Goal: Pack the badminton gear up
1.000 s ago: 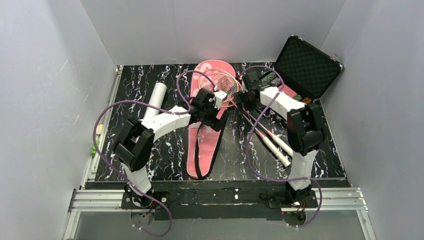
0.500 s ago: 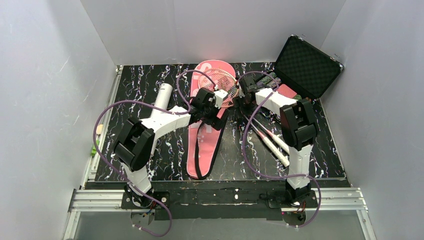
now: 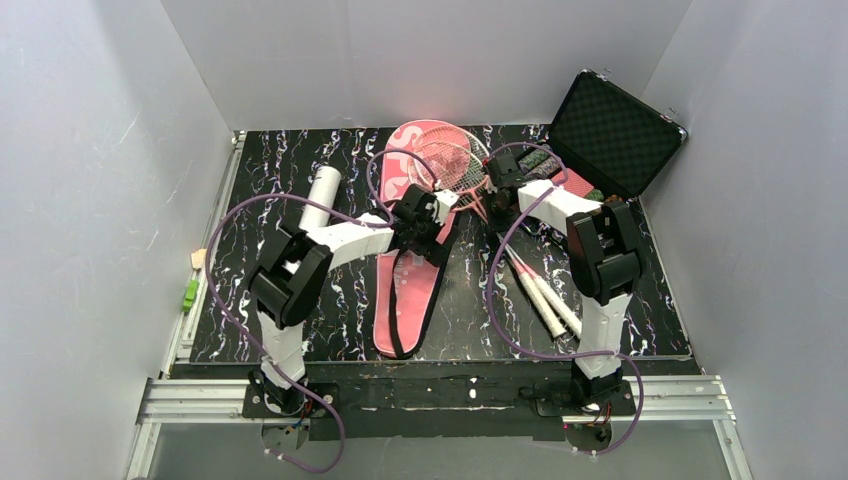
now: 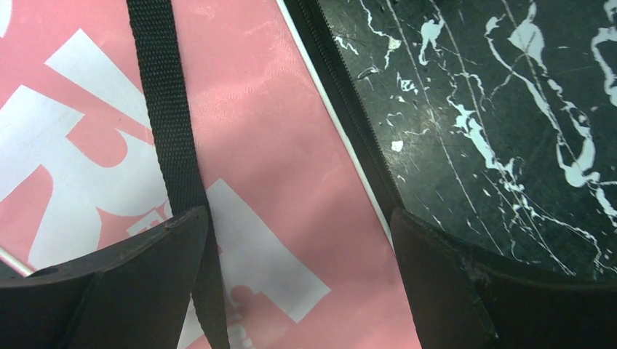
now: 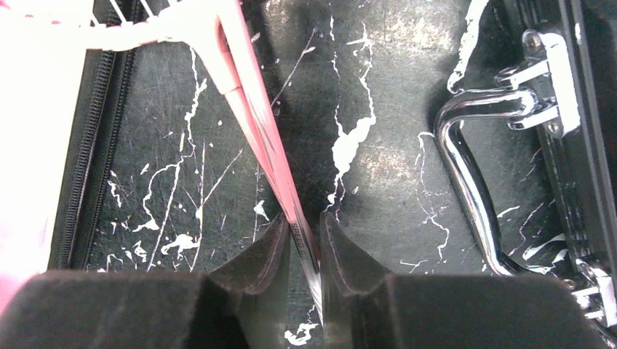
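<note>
At the right gripper (image 5: 302,247): pinching the pink shafts of 2 rackets together between both fingers (image 5: 251,265), pressing in from either side. Gripping low on the shafts, with the rest running up and away from the tips toward the frames at upper left. Sitting between the bag (image 5: 36,109) with its zip on the left and the case handle (image 5: 473,182) on the right, both apart from the fingers.

From above, working at the far middle of the table (image 3: 260,180), just beside the open case (image 3: 610,130). Gripping close to the heads of the 2 rackets (image 3: 450,160), those heads overlapping on the far end of the bag, the white grips (image 3: 545,300) trailing toward the near right on the table, well behind the gripper.

At the left gripper (image 4: 298,269): holding the fingers (image 4: 145,283) spread wide, gripping nothing. Hovering low over the bag, 1 finger above the black strap (image 4: 167,109), the other above the zip edge where pink meets table. Touching the fabric or not: cannot tell.

Finding the tube (image 3: 320,195) lying on the table at the left, beyond the left arm, well apart from both grippers.
</note>
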`<state>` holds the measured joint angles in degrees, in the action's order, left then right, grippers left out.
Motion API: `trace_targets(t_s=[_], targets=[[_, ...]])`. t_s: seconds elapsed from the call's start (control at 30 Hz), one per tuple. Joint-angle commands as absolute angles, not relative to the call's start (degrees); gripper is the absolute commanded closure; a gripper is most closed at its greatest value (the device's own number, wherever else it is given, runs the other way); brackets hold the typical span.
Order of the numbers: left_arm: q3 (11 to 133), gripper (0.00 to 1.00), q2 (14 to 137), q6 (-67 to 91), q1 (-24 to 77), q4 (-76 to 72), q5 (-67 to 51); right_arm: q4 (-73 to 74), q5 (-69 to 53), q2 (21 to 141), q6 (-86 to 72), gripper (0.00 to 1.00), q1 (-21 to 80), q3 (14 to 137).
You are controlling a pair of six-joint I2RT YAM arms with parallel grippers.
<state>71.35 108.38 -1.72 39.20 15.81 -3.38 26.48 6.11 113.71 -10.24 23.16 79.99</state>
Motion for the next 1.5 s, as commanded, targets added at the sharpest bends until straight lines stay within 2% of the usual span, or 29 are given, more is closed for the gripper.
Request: trace_targets(t_s=[0.0, 0.1, 0.2, 0.33, 0.47, 0.53, 0.67, 0.77, 0.87, 0.97, 1.07, 1.2, 1.33, 1.47], targets=[[74.5, 0.04, 110.24, -1.85, 40.18, 13.94, -1.08, 24.5, 6.62, 110.94, -14.14, 0.79, 22.59, 79.89], [75.07, 0.07, 112.09, -1.73, 40.67, 13.56, -0.88, 24.12, 6.55, 110.89, -15.32, 0.8, 22.67, 78.77], [75.57, 0.15, 113.65, -1.92, 41.08, 13.26, 0.68, 24.1, 6.74, 111.29, -15.81, 0.79, 22.63, 78.28], [75.0, 0.38, 113.52, -3.2, 41.15, 13.23, 3.24, 24.71, 7.57, 111.33, -16.55, 0.79, 22.65, 77.94], [71.49, 0.65, 109.43, -4.97, 41.17, 12.42, 4.0, 24.95, 9.74, 110.54, -18.25, 0.79, 22.6, 77.11], [69.83, 0.7, 107.55, -5.81, 41.16, 12.45, 4.63, 25.42, 11.37, 110.27, -19.76, 0.8, 22.6, 77.08], [67.2, 0.72, 105.5, -7.13, 41.0, 12.81, 5.44, 26.27, 13.62, 109.88, -22.98, 0.85, 22.57, 76.89], [65.46, 0.82, 104.65, -7.16, 40.3, 12.93, 5.12, 26.85, 14.2, 110.12, -24.81, 0.86, 22.56, 76.9], [63.4, 0.99, 103.53, -7.12, 39.42, 12.86, 4.92, 26.86, 13.65, 110.02, -26.08, 0.87, 22.26, 76.65], [62.18, 1.0, 100.94, -7.55, 38.23, 13.01, 5.08, 27.19, 13.35, 110.08, -27.42, 0.86, 22.11, 76.68], [62.46, 1.0, 97.4, -7.56, 36.47, 13.96, 4.33, 28.31, 12.3, 110.06, -29.56, 0.79, 21.97, 77.54], [62.19, 1.0, 93.17, -7.77, 35.68, 15.53, 2.58, 29.81, 8.34, 108.27, -34.28, 0.47, 22.06, 79.08], [63.42, 1.0, 91.87, -7.11, 35.6, 17.92, 1.18, 26.55, -0.19, 103.48, -40.16, 0.34, 22.72, 77.23], [65.1, 1.0, 91.02, -5.75, 35.59, 19.7, 0.08, 22.13, -8.23, 99.24, -45.36, 0.29, 24.58, 74.22]])
